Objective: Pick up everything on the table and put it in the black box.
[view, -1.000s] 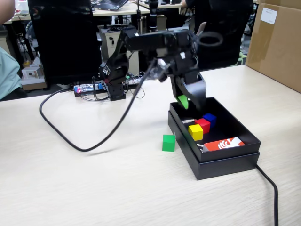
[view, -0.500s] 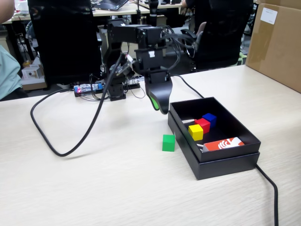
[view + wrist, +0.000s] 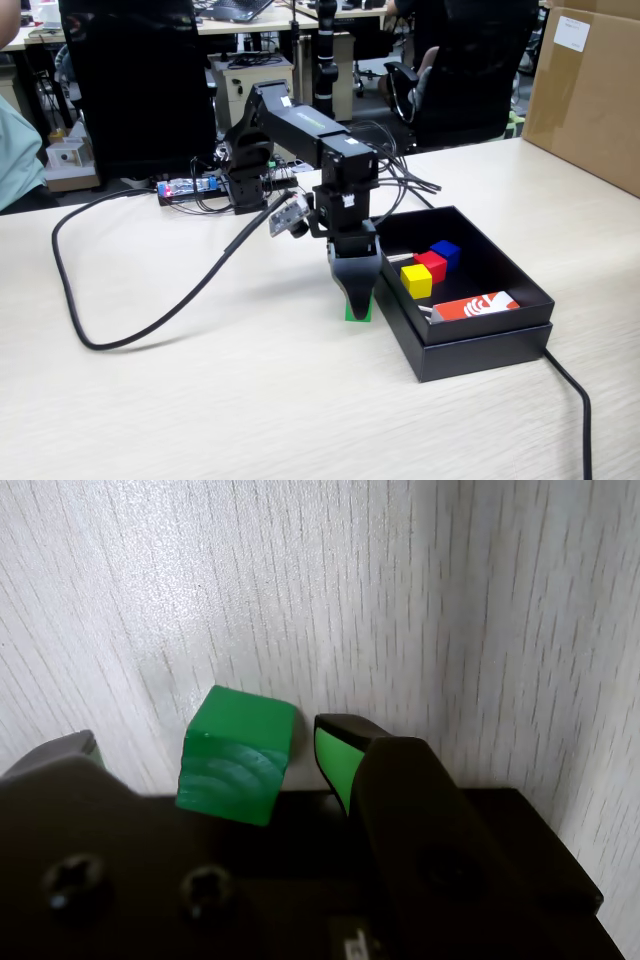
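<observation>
Since half a second ago the black pincer (image 3: 356,298) has been moved toward the front, left of the shallow matte black cardboard box (image 3: 520,335), and lowered to the pale beige wood-grain worktop (image 3: 200,400). It is now placed over the small plain green cube (image 3: 358,311), which was standing uncovered before and has not been shifted. The thick black cable (image 3: 120,335) loop on the left has been dragged into a new curve.

No readable writing is resolved. White markings are seen on the orange-and-white card (image 3: 476,305) at the near end of the box; they cannot be read.

In the wrist view the green cube (image 3: 237,754) is seen on the worktop (image 3: 480,610) between the two jaws of the pincer (image 3: 205,748), turned slightly askew. The jaws are held apart: the green-padded right jaw is just beside the cube's right face with a narrow gap, the left jaw is near its left side. The cube is not clamped.

The small red cube (image 3: 431,265), blue cube (image 3: 446,253) and yellow cube (image 3: 416,281) are found together inside the box, left of its middle.
</observation>
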Available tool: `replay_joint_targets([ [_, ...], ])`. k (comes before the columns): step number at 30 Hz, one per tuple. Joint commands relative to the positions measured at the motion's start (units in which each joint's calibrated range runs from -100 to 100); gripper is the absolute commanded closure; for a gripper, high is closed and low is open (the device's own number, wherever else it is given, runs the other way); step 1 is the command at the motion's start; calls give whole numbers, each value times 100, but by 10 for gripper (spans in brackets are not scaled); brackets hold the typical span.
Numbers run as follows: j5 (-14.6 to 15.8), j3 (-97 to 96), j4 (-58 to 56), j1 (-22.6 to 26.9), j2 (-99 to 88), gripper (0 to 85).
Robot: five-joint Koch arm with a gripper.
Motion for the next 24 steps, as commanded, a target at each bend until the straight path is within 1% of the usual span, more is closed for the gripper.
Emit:
replay_joint_targets([
  [1,5,458,5,63,81,432],
  [2,5,449,5,73,161,436],
  [3,15,431,5,73,230,531],
  [5,15,431,5,59,219,680],
  [6,15,431,5,44,184,716],
  [11,-39,204,5,-73,-607,717],
  [12,-78,-68,5,-147,-1445,717],
  [14,-166,-349,5,-186,-2409,717],
  [15,-274,-449,-4,-171,-3120,717],
  [19,-400,-177,5,127,-3958,717],
  [22,-400,168,5,513,-3763,717],
  [24,-322,331,5,684,-3315,716],
])
